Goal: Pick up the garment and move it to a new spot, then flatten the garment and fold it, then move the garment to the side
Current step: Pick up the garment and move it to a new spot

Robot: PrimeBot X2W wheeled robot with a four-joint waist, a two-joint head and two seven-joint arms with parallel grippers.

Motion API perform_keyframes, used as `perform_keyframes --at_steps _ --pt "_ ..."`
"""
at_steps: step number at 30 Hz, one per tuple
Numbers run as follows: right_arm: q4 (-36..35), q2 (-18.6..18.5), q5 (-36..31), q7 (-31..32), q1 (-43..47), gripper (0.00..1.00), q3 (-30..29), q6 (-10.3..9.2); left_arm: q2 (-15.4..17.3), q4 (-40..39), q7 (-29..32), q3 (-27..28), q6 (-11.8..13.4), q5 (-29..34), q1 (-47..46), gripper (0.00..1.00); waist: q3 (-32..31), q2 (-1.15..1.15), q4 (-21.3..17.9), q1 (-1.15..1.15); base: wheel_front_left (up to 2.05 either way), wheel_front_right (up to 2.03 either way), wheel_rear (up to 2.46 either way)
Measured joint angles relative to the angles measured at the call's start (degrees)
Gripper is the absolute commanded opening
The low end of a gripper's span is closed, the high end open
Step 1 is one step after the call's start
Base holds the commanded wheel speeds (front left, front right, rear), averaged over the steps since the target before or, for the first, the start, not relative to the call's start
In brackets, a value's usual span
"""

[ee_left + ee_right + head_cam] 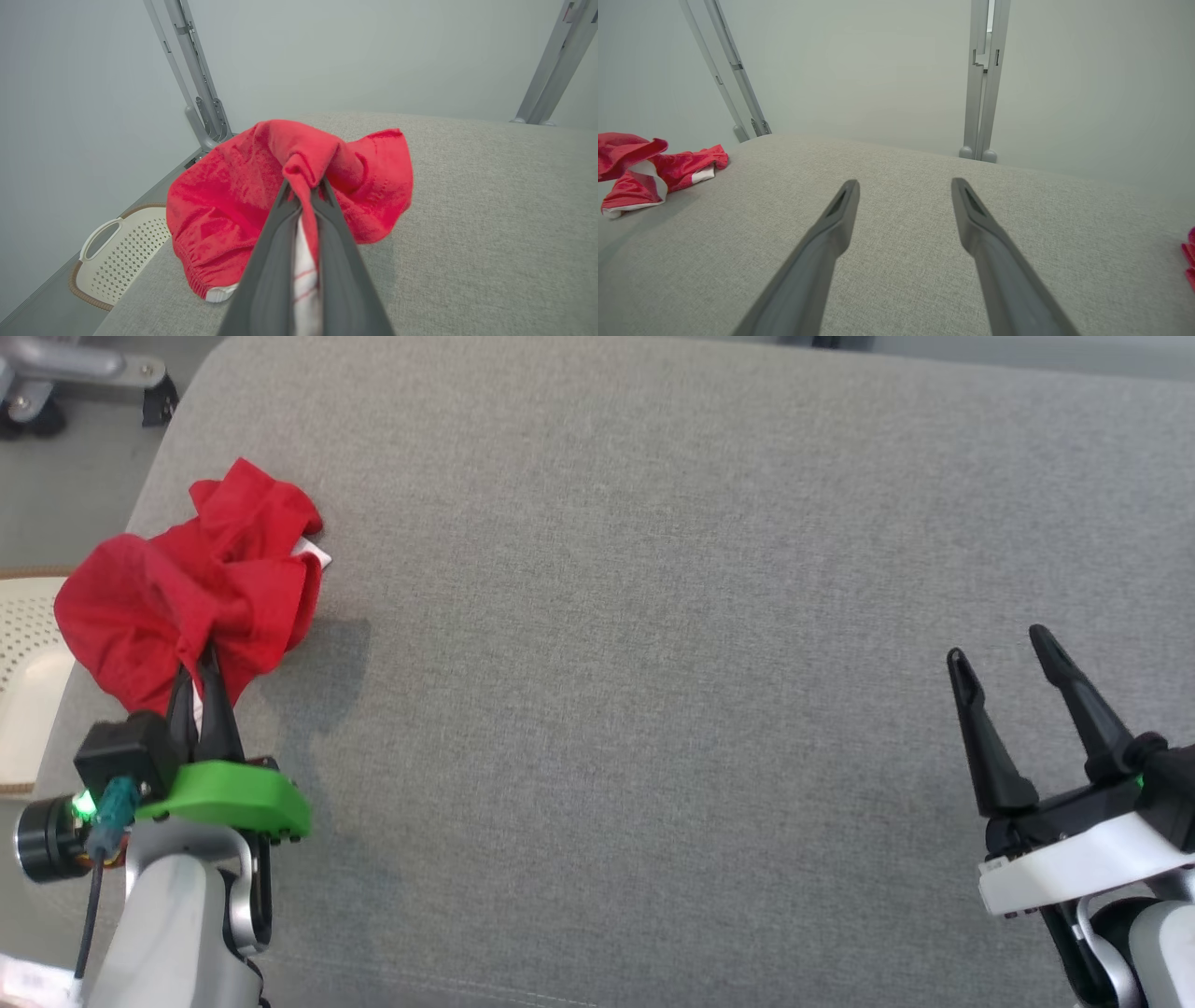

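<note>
The red garment (187, 588) is bunched at ten o'clock on the grey cushion (653, 691) in the head view. Its crumpled folds hide its shape and cover the cushion's rim there. The left gripper (207, 658) is clenched on a fold, its fingertips buried in cloth. A white perforated basket (23, 663) at nine o'clock is cut off by the frame. The right gripper (999, 649), at four o'clock, is spread wide and grasps nothing, well apart from the garment.
</note>
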Motion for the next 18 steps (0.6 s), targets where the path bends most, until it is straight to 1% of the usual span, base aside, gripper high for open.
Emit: perform_keyframes --at_steps 5,10,14,18 --pt "1.34 0.78 -0.29 -0.54 1.64 1.00 1.86 0.00 0.35 -7.97 0.68 -1.29 1.14 1.91 6.60 0.00 -4.77 0.00 -2.09 0.00 0.00 0.00 0.00" --pt "1.62 0.79 -0.48 -0.63 2.27 1.00 2.25 0.00 -0.44 -14.12 3.79 -4.66 0.87 2.72 10.10 0.00 -7.75 0.00 -5.82 0.00 0.00 0.00 0.00" --pt "1.30 0.97 -0.32 -0.74 2.21 1.00 1.93 0.00 -1.92 -15.77 5.81 -8.80 -1.04 3.44 9.85 0.00 -8.74 0.00 -9.18 0.00 0.00 0.00 0.00" --pt "1.30 1.34 0.21 -1.38 1.48 1.00 1.75 0.00 -4.44 -14.74 6.97 -14.47 -4.03 4.53 5.64 0.00 -8.49 0.00 -12.99 0.00 0.00 0.00 0.00"
